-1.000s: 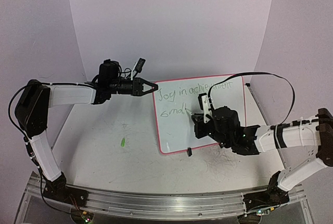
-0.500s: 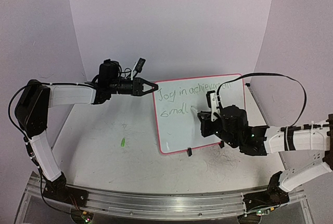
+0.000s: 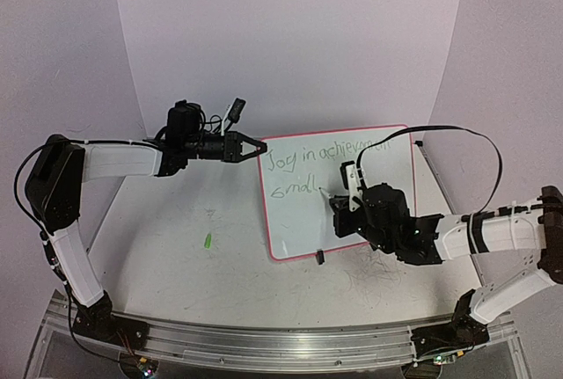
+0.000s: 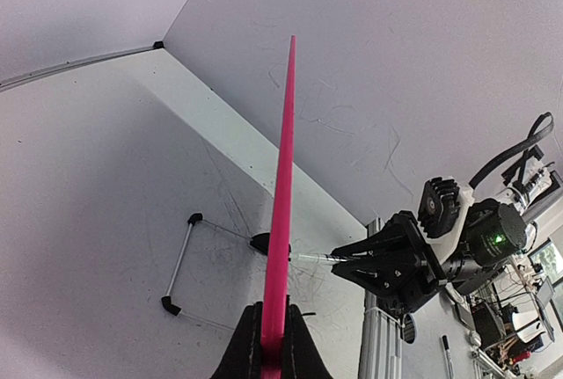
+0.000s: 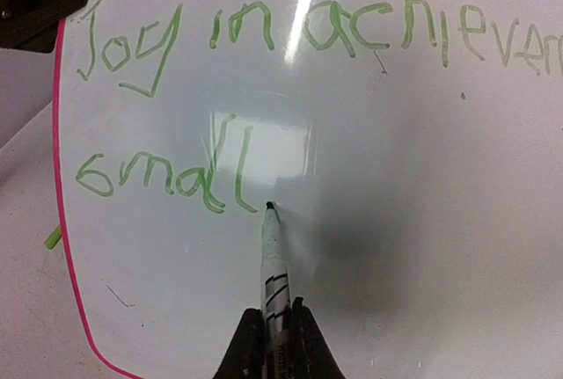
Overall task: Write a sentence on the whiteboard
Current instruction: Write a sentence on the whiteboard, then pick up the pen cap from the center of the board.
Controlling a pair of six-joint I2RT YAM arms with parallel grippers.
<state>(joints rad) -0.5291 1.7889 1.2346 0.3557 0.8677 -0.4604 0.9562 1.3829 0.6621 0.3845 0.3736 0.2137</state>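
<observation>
The whiteboard point(image 3: 295, 225) stands tilted on the table, white with a pink rim. My left gripper point(image 3: 261, 148) is shut on its upper left rim; the left wrist view shows the rim point(image 4: 283, 177) edge-on between the jaws of that gripper point(image 4: 273, 344). The sentence point(image 3: 303, 156) reads "Joy in achievement" in green, with "small" point(image 3: 295, 190) below it. My right gripper point(image 3: 336, 205) is shut on a white marker point(image 5: 274, 256). The marker's tip touches the board point(image 5: 422, 177) just right of "small" point(image 5: 158, 177).
A green marker cap point(image 3: 208, 241) lies on the table left of the board. A black clip foot point(image 3: 319, 258) holds the board's near edge. Grey scribbles point(image 3: 369, 275) mark the table by the right arm. A wire stand point(image 4: 180, 260) props the board from behind.
The right arm swung right, then came back left, and the marker tip now sits just past the last letter of "small". The left gripper has not moved.
</observation>
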